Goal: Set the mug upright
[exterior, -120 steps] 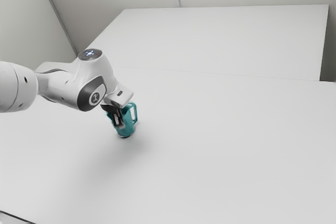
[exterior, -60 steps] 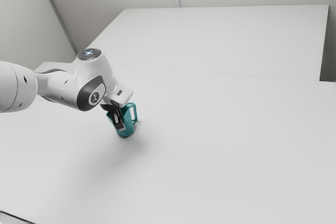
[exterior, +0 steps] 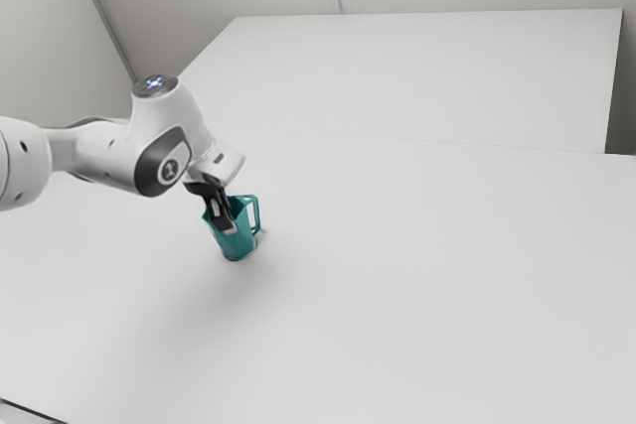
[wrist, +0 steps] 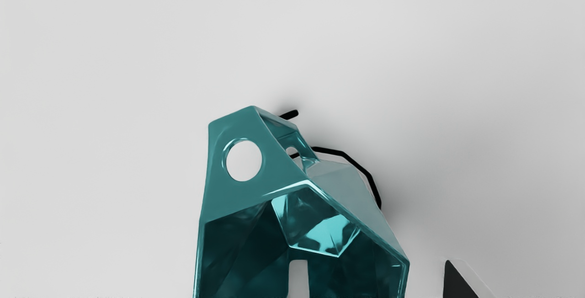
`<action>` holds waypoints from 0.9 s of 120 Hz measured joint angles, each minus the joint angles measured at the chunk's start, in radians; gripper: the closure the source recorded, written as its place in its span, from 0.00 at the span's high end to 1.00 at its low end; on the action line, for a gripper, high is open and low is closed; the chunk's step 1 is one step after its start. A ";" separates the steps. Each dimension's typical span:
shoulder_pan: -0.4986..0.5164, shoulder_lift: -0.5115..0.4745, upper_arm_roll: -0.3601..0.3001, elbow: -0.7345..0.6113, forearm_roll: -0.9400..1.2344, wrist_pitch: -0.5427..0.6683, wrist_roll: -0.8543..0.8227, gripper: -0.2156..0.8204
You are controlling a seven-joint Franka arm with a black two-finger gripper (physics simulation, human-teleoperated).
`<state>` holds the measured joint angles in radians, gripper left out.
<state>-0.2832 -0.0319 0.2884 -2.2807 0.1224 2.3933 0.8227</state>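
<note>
The teal mug (exterior: 238, 242) stands on its base on the white table, opening up, its handle toward the exterior view's right. My gripper (exterior: 228, 228) is at its rim, on the side away from the handle, fingers pointing down. Looking into the mug (wrist: 247, 202) from the wrist, I see one fingertip (wrist: 298, 279) over its hollow and the other (wrist: 459, 286) outside the wall. The gripper (wrist: 379, 284) is open, its fingers apart with the mug's wall between them and a gap on the outer side.
The white table (exterior: 427, 275) extends around the mug. Behind it lies another white surface (exterior: 417, 76), with pale walls beyond. A dark-edged strip (exterior: 30, 411) crosses the exterior view's lower left corner.
My gripper has opened and risen a little, shifting toward the exterior view's left. The mug has stayed in place on the table.
</note>
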 joint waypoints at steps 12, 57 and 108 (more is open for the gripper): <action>0.002 -0.016 0.000 0.030 -0.013 -0.038 -0.008 0.46; 0.039 0.091 -0.032 0.446 -0.144 -0.352 -0.078 0.68; 0.149 0.314 -0.153 0.840 -0.236 -0.693 -0.317 0.78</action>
<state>-0.1347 0.2822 0.1352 -1.4403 -0.1140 1.6999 0.5053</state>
